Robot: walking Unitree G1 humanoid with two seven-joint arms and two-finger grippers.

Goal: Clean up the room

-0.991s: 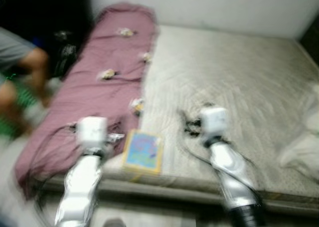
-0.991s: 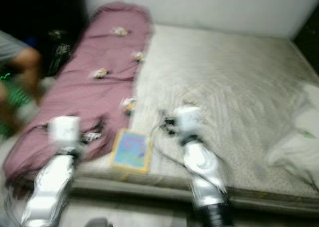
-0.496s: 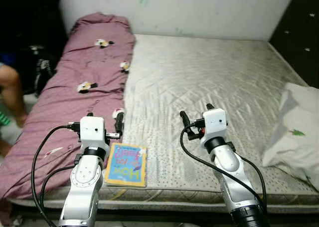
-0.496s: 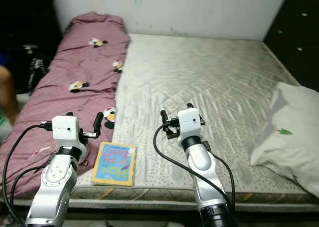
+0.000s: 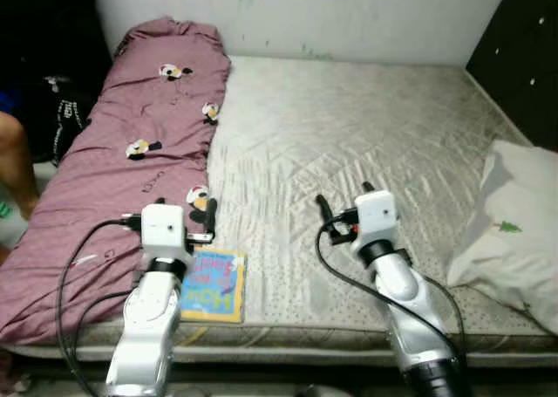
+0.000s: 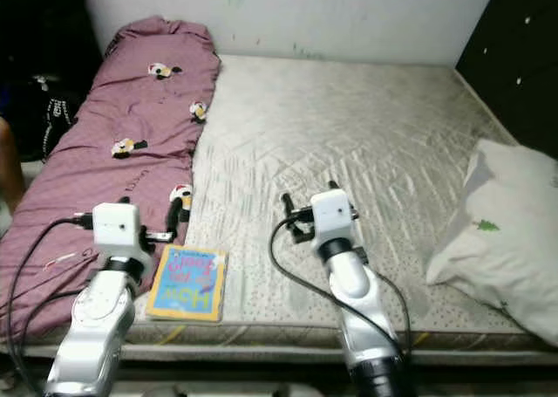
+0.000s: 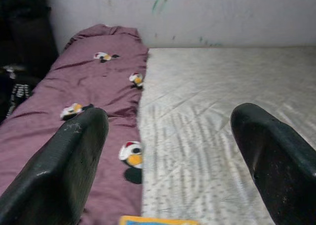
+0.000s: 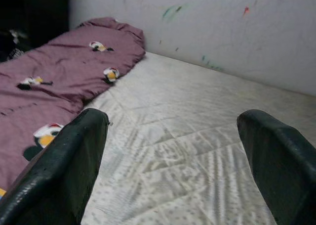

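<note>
While both arms hover over the near edge of the mattress [image 5: 366, 135], neither has hold of anything: the left gripper [image 5: 202, 225] and the right gripper [image 5: 342, 201] each stand with fingers spread wide and empty. The likeliest thing to tidy — a colourful book [image 5: 212, 284] — lies flat just below and beside the left gripper, close to the mattress edge. A clumsy push could slide it off onto the floor, and a thin flat cover gives the fingers little to pinch. Ahead of the left gripper stretches the purple blanket [image 5: 131, 166], whose folds could snag a fingertip; a white pillow [image 5: 510, 222] sits well off beyond the right gripper. A person's leg [image 5: 16, 161] shows beyond the blanket — nothing blocks the book itself.
</note>
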